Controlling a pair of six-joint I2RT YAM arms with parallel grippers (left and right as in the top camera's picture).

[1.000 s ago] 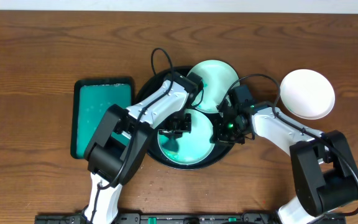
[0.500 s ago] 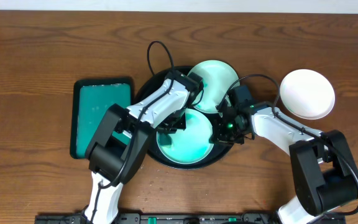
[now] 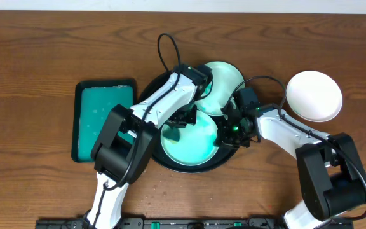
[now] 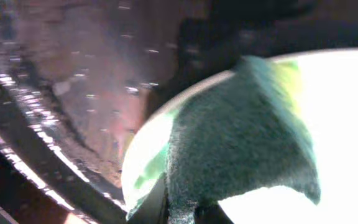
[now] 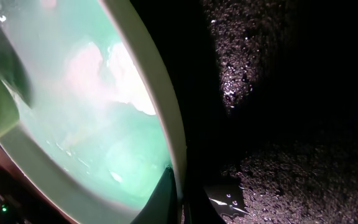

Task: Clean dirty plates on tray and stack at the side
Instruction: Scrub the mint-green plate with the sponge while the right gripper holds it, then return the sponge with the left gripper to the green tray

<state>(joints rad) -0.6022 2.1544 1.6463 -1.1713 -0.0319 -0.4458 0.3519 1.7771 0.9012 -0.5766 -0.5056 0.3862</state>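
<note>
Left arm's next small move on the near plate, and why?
Probably lift the sponge away from the near mint plate. The left gripper is already raising it at the plate's far-left edge, the surface looks teal-filmed, and the right gripper is shut on the rim, steadying it.

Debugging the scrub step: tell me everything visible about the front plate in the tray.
The front plate is round, pale mint, glossy like glazed ceramic, with a wet teal film inside. It lies in the near half of the tray. The right fingers pinch its right rim; the left arm holds a sponge over its far-left part. Its far edge seems to meet the rear plate.
</note>
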